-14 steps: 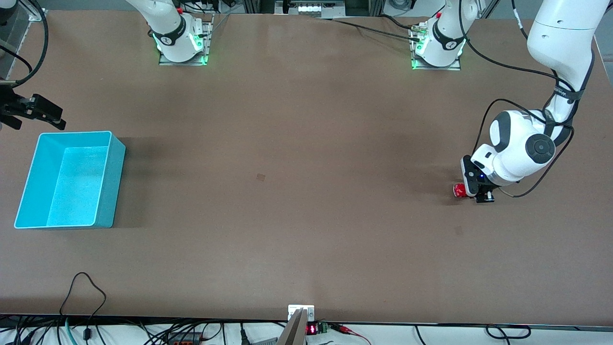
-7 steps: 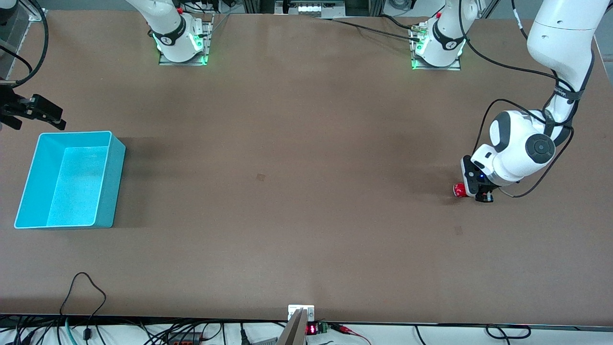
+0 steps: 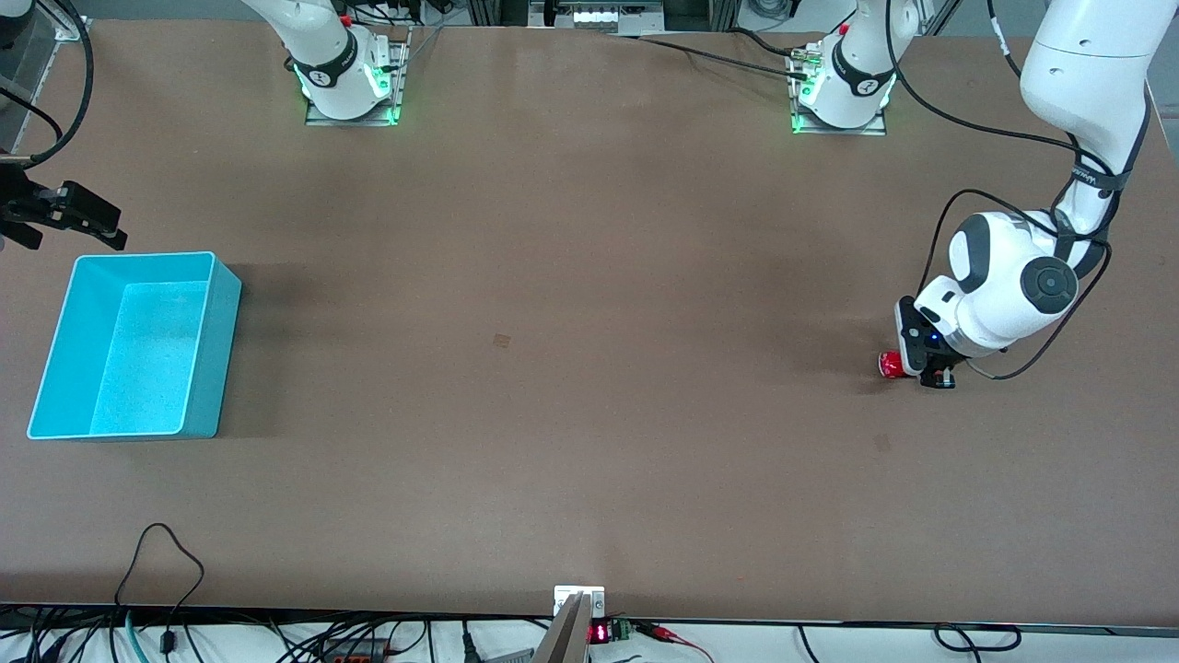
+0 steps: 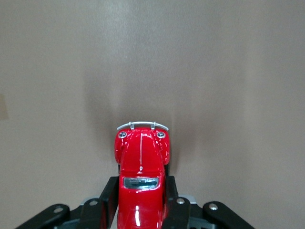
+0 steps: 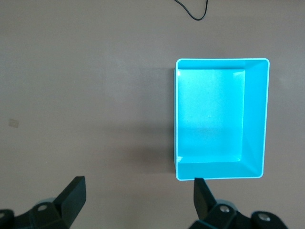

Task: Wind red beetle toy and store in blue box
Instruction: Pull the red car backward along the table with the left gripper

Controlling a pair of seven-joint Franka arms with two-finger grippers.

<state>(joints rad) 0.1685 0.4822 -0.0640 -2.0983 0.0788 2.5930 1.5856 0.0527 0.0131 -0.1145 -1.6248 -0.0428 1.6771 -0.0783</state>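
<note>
- Where the left arm bends down at its own end of the table, the left gripper [image 3: 912, 370] is set low, its fingers [image 4: 109, 198] pinching the red beetle toy [image 3: 889, 365] by its flanks.
- The right gripper [image 3: 69, 216] is held, fingers spread, over the table beside the blue box [image 3: 207, 267].
- The toy's silver bumper and headlamps are shown only by the left wrist view; the box's speckled floor is seen best from the right wrist.

red beetle toy [image 4: 142, 188] rear cut off by frame edge (left wrist view), wheels hidden
</note>
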